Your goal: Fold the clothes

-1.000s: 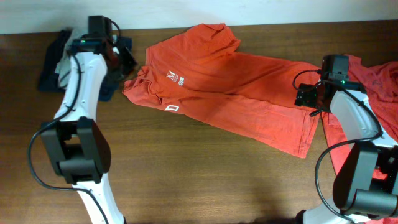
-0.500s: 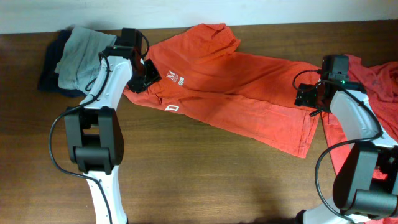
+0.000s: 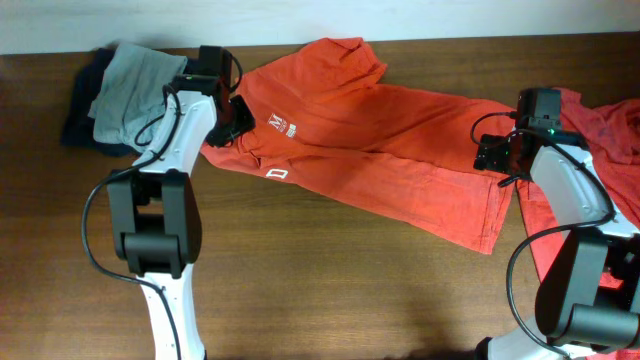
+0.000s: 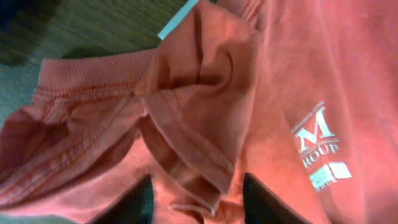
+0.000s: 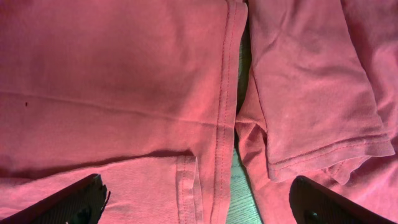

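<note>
The orange-red T-shirt (image 3: 380, 150) lies spread flat, slanting across the table (image 3: 330, 290) from upper left to lower right, its white chest logo (image 4: 320, 146) facing up. The left gripper (image 3: 226, 118) sits on the shirt's left end beside that logo. Its jaws stand part-way apart, straddling a doubled fold of sleeve hem (image 4: 199, 155), with flat shirt showing on either side of the fold. The right gripper (image 3: 495, 155) hangs over the shirt's right edge, spread wide and holding nothing. Just right of it lies a second red shirt (image 3: 600, 125). A grey garment (image 3: 130, 75) lies on a dark blue one (image 3: 80, 115) beyond the left arm.
</note>
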